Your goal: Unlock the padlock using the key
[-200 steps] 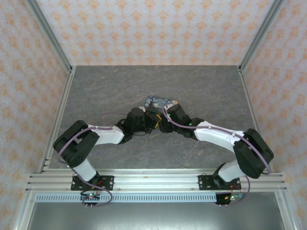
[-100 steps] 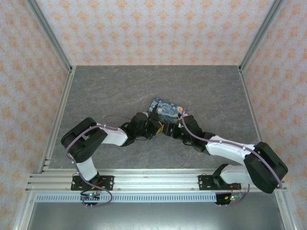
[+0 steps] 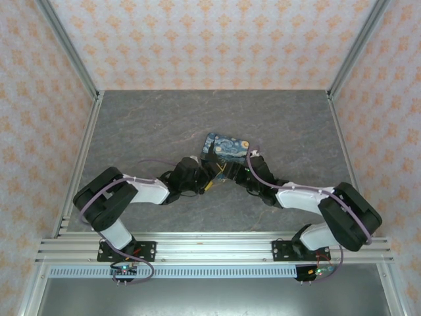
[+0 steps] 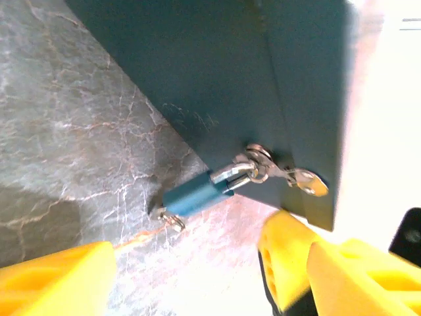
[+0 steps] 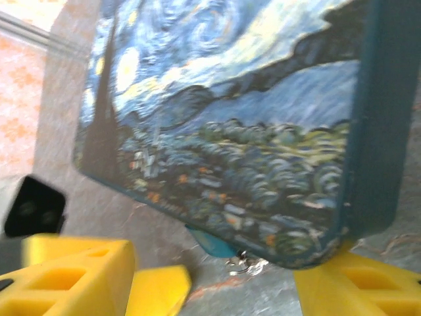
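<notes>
Padlock (image 4: 194, 195) dead ahead in the left wrist view — teal body lying on the desk (image 4: 72, 131), shackle hooked into the hasp (image 4: 260, 158) on the box (image 4: 217, 72). Its long axis slants from the hasp down toward the view's lower left, so the free end points back at the left pincer (image 4: 191, 263). That pincer is released, yellow fingers (image 4: 59, 280) spread wide with nothing between them. A small silvery bit at the free end reads as the key (image 4: 168, 218), though it is too small to be sure; a second silvery tab (image 4: 309, 184) hangs by the hasp.

Right wrist view: the box's painted top looms, and just a teal sliver of padlock peeks from under its near edge, with a glint of metal below. The right pincer (image 5: 240, 283) is spread too, gripping nothing that I can see.

From above, both pincers crowd the box's near edge, nose to nose; the lock is too small to pick out. Judging by the wrist views, the left arm has the straighter line onto the keyhole end.
</notes>
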